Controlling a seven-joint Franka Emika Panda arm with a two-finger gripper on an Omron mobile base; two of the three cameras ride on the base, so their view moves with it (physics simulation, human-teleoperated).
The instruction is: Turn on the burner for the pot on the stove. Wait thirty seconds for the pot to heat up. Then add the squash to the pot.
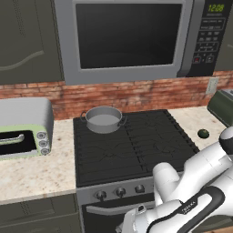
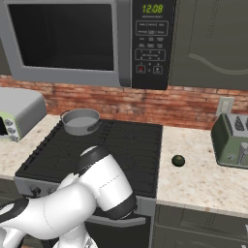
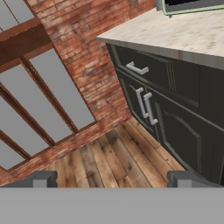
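The end effector (image 3: 112, 179) hangs low beside the dark cabinets, fingers spread and empty, aimed at the wood floor. The pot (image 1: 103, 119) sits on the stove's (image 1: 136, 145) rear left burner, no flame visible, far above it. The squash (image 2: 178, 161) lies on the worktop (image 2: 203, 174) beyond. Risk: swinging up from here, the arm may clip the knobs (image 1: 120, 192).

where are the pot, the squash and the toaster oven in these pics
pot (image 1: 103, 121), left base view, on its pale grey inside.
squash (image 2: 178, 161), right base view, on the middle of its dark green body.
toaster oven (image 1: 22, 113), left base view, on its grey top.
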